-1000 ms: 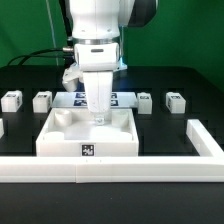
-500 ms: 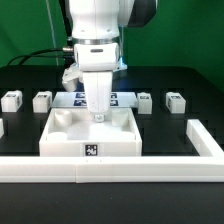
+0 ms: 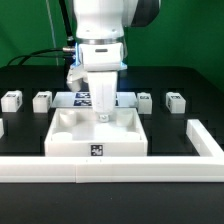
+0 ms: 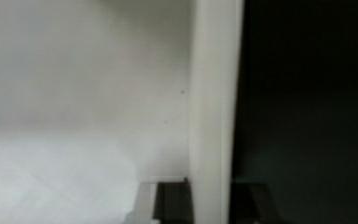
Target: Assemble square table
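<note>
The square table top (image 3: 70, 143), a white slab with a raised rim and a small tag on its front wall, lies on the black table. My gripper (image 3: 103, 118) comes straight down and is shut on the slab's far rim. In the wrist view the rim (image 4: 213, 90) runs between my two dark fingers, with the gripper (image 4: 211, 203) closed on it and the slab's inner floor (image 4: 87, 100) to one side. Several short white tagged legs lie in a row behind the slab: two at the exterior view's left (image 3: 12, 100) (image 3: 42, 100) and two at its right (image 3: 145, 100) (image 3: 175, 101).
The long white rail fence (image 3: 110, 170) runs along the front and turns back at the exterior view's right (image 3: 205, 140). The marker board (image 3: 80, 99) lies flat behind the slab, partly hidden by my gripper.
My gripper and the slab have shifted together toward the exterior view's right. The legs have not moved.
</note>
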Robot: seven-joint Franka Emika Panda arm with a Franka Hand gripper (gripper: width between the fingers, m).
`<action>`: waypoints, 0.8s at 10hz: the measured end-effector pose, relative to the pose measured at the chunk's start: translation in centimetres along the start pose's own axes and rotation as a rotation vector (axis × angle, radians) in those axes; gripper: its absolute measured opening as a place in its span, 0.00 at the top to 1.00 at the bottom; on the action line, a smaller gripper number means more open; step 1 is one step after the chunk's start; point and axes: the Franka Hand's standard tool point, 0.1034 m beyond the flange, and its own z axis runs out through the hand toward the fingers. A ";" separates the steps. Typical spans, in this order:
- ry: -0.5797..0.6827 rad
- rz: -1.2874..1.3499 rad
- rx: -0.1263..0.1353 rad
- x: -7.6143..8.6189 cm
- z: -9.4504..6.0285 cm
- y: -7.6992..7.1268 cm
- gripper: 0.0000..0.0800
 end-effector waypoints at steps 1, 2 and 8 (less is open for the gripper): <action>0.005 -0.001 0.000 1.1 0.0 0.2 0.93; 0.009 0.003 -0.003 2.1 0.1 0.5 0.93; 0.017 -0.002 -0.019 6.7 0.2 2.3 0.93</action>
